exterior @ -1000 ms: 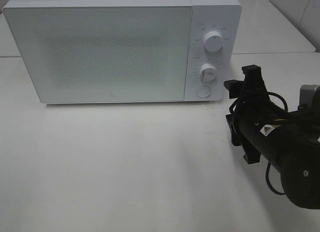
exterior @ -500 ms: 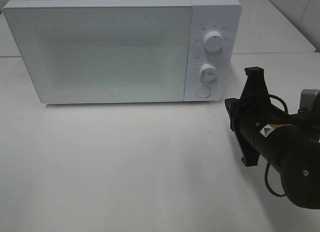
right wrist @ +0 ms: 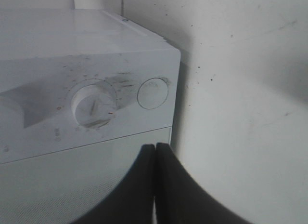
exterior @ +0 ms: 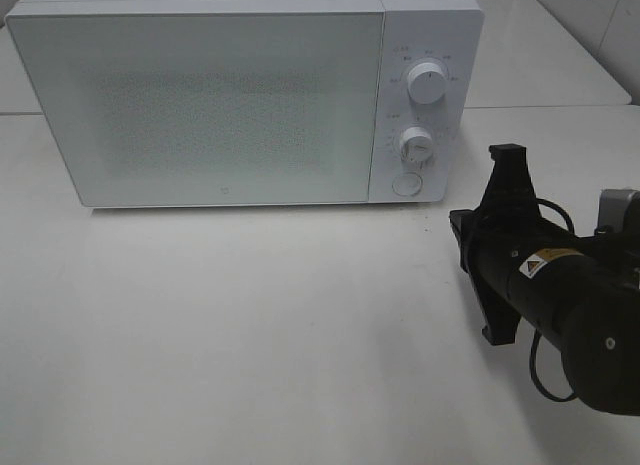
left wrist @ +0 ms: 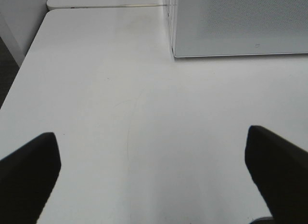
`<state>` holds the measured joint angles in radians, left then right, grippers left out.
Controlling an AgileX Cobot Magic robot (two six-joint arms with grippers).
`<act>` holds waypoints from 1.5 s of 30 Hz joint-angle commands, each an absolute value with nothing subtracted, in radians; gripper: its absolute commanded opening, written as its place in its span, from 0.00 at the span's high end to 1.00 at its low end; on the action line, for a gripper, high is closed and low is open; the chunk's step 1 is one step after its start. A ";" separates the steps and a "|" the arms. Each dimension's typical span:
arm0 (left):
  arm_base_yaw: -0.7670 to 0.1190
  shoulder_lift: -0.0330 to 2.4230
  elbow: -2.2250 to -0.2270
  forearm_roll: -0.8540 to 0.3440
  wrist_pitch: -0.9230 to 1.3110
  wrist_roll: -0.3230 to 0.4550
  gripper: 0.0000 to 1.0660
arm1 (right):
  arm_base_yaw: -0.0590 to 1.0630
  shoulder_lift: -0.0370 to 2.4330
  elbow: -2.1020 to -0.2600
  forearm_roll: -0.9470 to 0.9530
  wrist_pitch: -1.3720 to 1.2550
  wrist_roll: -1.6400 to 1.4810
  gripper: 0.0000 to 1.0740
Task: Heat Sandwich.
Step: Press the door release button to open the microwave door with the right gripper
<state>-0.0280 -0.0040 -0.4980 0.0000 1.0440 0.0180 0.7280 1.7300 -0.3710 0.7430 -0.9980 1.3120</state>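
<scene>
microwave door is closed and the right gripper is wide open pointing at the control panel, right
Not quite. The right gripper is shut, not wide open: the right wrist view shows its two fingers pressed together. The rest holds: the microwave door is closed, and the gripper points at the control panel, near the lower dial.

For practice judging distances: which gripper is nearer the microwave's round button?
Right. The right gripper faces the button closely; the left gripper is off the opposite end of the microwave.
</scene>
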 commanded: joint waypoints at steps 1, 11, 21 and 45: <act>-0.022 -0.031 -0.495 -0.008 1.029 0.017 0.05 | 0.694 1.737 -0.397 0.724 -0.960 1.308 1.00; -0.022 -0.031 -0.495 -0.008 1.029 0.017 0.05 | 0.649 1.850 -0.499 0.659 -0.937 1.346 1.00; -0.022 -0.031 -0.495 -0.008 1.029 0.017 0.05 | 0.591 1.939 -0.617 0.628 -0.891 1.349 1.00; -0.022 -0.031 -0.495 -0.008 1.029 0.017 0.05 | 0.488 2.087 -0.840 0.584 -0.795 1.306 1.00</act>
